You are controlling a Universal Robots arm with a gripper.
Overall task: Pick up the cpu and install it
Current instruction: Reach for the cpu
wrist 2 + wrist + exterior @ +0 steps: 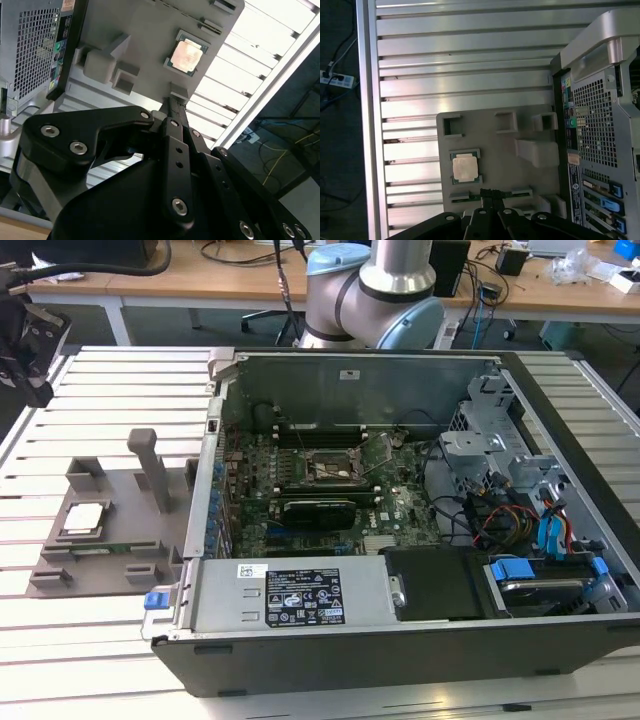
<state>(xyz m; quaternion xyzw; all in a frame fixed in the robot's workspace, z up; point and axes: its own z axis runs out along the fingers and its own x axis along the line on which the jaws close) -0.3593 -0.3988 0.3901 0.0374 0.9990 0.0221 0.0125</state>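
The cpu (pixel 465 167) rests in a grey tray (pixel 495 150) on the slatted metal bench (pixel 460 55), closed empty pincer (pixel 491 191) nearby; cable-strewn wooden desks (pixel 200 285) behind

A work table (pixel 110 375) of silvery slotted metal rails running side by side carries everything. Directly on it, toward the exterior view's left, lies a flat grey fixture plate (pixel 120 540) with raised blocks and an upright post. Just beside it, on the exterior view's right, an open computer case (pixel 330 660) lies on its side, dark-walled with its boards and cables exposed upward.
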